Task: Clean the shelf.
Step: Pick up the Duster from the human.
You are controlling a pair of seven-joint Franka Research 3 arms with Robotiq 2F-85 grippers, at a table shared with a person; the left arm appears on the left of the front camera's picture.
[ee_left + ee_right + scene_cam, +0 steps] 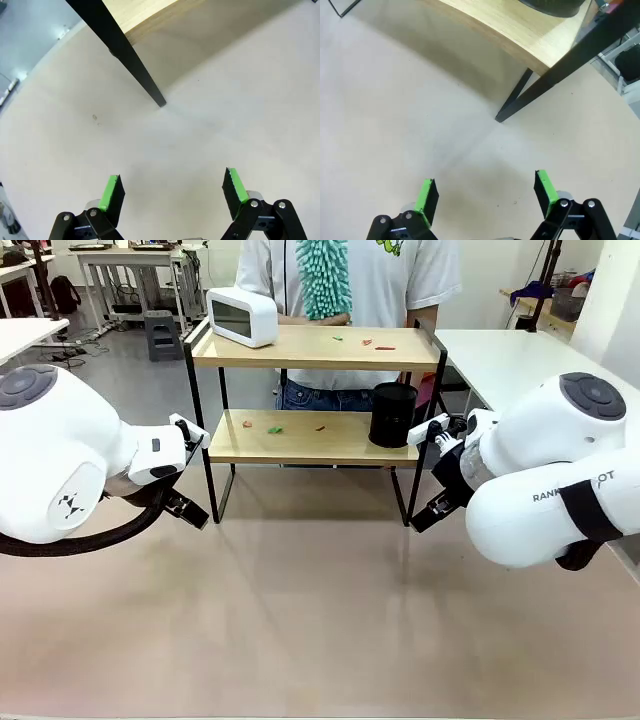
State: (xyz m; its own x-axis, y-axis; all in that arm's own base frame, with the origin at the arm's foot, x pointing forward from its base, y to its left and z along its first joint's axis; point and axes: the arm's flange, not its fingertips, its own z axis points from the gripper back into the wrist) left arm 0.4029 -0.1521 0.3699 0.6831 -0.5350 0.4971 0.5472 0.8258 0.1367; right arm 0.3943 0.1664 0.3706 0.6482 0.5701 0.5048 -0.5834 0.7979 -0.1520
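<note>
Wooden shelf (300, 347) stood upper centre of the front view, coloured scraps (274, 428) on both boards — your left gripper (172, 185) and right gripper (486, 189) hung wide open, empty, near its front legs.

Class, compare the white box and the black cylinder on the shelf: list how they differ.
On the shelf, the white box sits on the top board, left end; the black cylinder on the lower board, right end. The box is wider than tall; the cylinder taller than wide. Both stand upright.
</note>
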